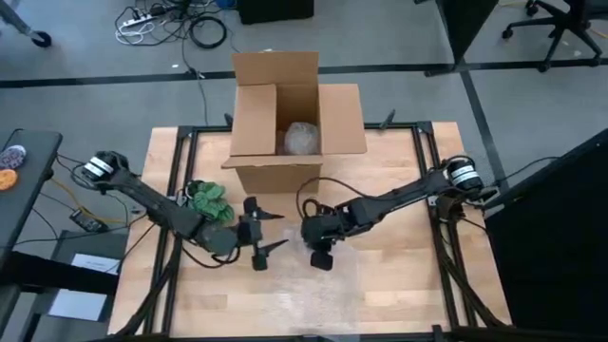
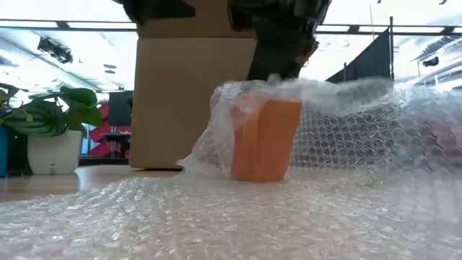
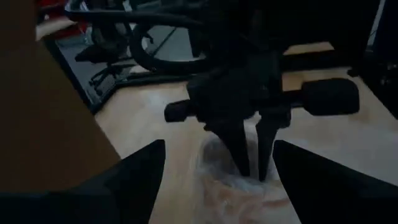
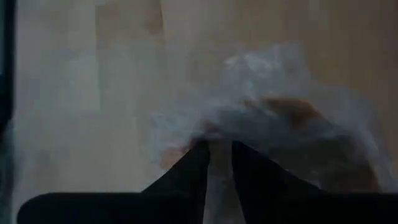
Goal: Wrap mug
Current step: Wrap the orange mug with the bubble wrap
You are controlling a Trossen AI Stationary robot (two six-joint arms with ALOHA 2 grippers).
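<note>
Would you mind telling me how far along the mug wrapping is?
Partly done: bubble wrap already drapes over the orange mug, whose front remains bare. The right gripper is pinching the wrap at the mug, while the left gripper waits open beside it. Covering the rest is left.

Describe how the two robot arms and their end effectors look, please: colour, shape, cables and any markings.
Both arms are black and slim, made of jointed segments. The left arm and the right arm each carry a round silver-white cap near the base, with black cables looping beside it. The left end effector has two dark pointed fingers. The right end effector has narrow dark tapered fingers on a crossbar. I see no readable markings.
</note>
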